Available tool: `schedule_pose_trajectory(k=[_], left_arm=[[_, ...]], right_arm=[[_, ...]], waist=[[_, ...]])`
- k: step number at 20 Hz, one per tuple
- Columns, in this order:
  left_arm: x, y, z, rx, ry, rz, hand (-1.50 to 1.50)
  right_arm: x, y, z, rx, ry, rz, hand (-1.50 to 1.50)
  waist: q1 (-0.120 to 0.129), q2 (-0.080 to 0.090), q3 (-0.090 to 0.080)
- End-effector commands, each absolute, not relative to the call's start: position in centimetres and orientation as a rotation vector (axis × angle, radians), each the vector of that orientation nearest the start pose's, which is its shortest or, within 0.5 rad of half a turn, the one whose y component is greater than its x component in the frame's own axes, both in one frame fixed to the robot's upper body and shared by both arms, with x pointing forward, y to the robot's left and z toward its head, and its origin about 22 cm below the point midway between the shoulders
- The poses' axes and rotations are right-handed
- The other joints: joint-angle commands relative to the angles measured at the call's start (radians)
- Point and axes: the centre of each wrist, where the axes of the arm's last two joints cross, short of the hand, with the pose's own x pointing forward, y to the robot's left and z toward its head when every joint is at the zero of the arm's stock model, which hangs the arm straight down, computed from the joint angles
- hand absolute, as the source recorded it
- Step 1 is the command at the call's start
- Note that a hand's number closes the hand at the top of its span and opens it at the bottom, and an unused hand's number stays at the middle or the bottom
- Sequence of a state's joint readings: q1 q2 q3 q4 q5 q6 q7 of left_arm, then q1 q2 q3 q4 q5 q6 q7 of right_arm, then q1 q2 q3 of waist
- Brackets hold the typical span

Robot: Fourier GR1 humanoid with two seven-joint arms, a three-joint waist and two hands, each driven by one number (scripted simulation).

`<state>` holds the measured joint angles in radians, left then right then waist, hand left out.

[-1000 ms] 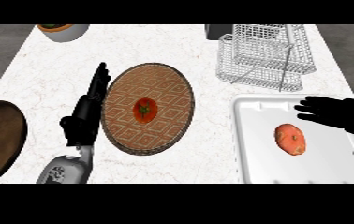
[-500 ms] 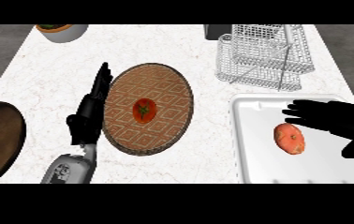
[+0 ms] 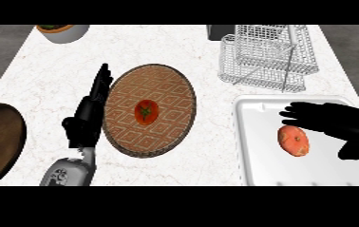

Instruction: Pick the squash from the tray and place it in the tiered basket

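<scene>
— Right, where's the squash [image 3: 294, 140]?

— Lying on the white tray [image 3: 256, 140] at the near right, the wire basket [image 3: 266, 55] just beyond it.

— And the right hand [image 3: 329, 121]?

— Over it, fingers spread, holding nothing. Left hand [image 3: 88, 117] rests open beside the woven plate [image 3: 168, 93].

— How will it handle?

— Looks firm, rounded, probably a bit slick; I'd wrap around its middle.

Marble counter [image 3: 56, 74] with tray [image 3: 252, 140], plate [image 3: 175, 86], basket [image 3: 266, 55]
</scene>
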<state>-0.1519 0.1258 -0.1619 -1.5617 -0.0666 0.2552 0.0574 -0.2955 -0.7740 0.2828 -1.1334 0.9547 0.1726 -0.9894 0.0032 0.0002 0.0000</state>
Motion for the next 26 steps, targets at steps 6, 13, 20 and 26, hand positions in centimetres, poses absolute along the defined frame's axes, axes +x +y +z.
schedule_pose_trajectory(k=[6,13,20,26], left_arm=[[27.7,19.2,2.2,0.187,-1.678,-0.12,0.0],[26.6,19.3,3.1,0.19,-1.67,-0.125,0.0],[27.2,19.8,3.3,0.185,-1.655,-0.116,0.0],[26.6,20.2,3.9,0.19,-1.668,-0.104,0.0]], right_arm=[[31.3,-36.7,3.1,-0.11,-1.443,2.052,-1.5],[30.5,-36.1,2.4,-0.083,-1.397,2.025,-1.5],[29.4,-38.0,0.8,-0.056,-1.47,1.951,-1.5],[30.3,-35.1,-0.6,-0.192,-1.663,1.979,1.5]], waist=[[0.002,0.001,0.0],[0.002,0.0,0.0],[-0.001,0.0,0.0],[0.004,0.0,0.001]])
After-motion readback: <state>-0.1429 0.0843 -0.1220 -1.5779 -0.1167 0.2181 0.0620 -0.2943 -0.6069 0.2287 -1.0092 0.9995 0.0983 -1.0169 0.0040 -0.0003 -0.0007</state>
